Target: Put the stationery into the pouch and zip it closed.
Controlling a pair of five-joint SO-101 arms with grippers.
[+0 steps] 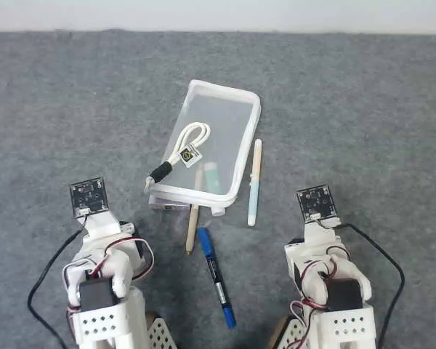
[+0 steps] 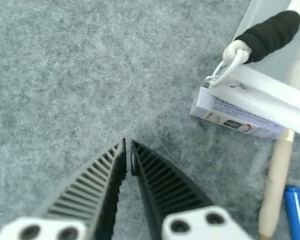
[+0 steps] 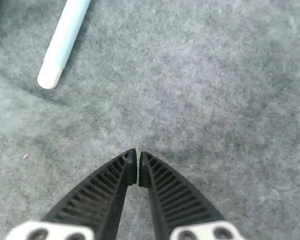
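The pouch (image 1: 225,120) lies in the middle of the grey tabletop (image 1: 363,109), with a pale-blue pen (image 1: 253,190) just beside it and a blue marker (image 1: 216,276) nearer the arms. A beige pencil (image 1: 192,231) pokes out at its near edge, perhaps from underneath. The left gripper (image 2: 128,150) and right gripper (image 3: 138,157) hang over bare tabletop, jaws pressed together on nothing.

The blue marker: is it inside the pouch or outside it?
Outside. The blue marker lies flat on the grey mat, wholly apart from the pouch, with no part past its rim.
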